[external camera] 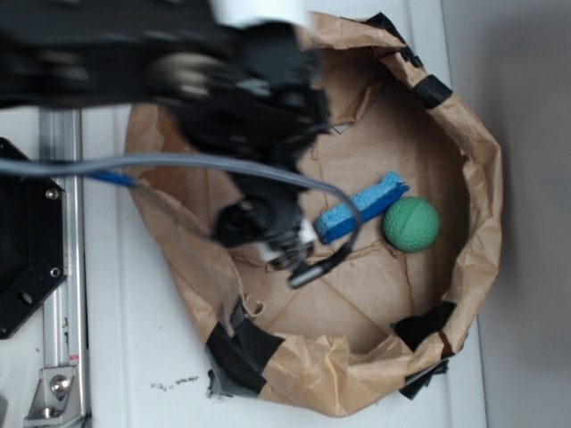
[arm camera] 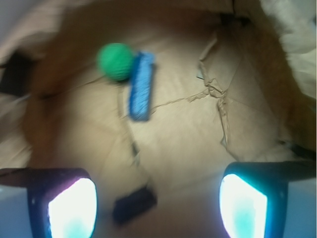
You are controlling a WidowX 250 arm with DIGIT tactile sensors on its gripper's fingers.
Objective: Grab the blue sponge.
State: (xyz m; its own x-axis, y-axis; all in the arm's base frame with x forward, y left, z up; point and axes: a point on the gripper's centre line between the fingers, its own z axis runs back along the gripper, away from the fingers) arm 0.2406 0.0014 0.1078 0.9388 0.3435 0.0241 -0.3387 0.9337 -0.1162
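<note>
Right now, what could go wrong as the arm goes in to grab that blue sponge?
The green ball sits right against one end of the blue sponge, so a grasp near that end might knock or catch the ball. The open gripper is also off to one side of the sponge; closing without re-centring would probably miss.

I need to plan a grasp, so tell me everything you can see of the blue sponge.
The blue sponge is a small elongated foam block, with a lighter blue porous top and a darker side. It lies flat on the brown paper floor of the paper-lined bin, slanted in the exterior view. One end rests against the green ball. Nothing grips it: the tool is open and apart from it.
</note>
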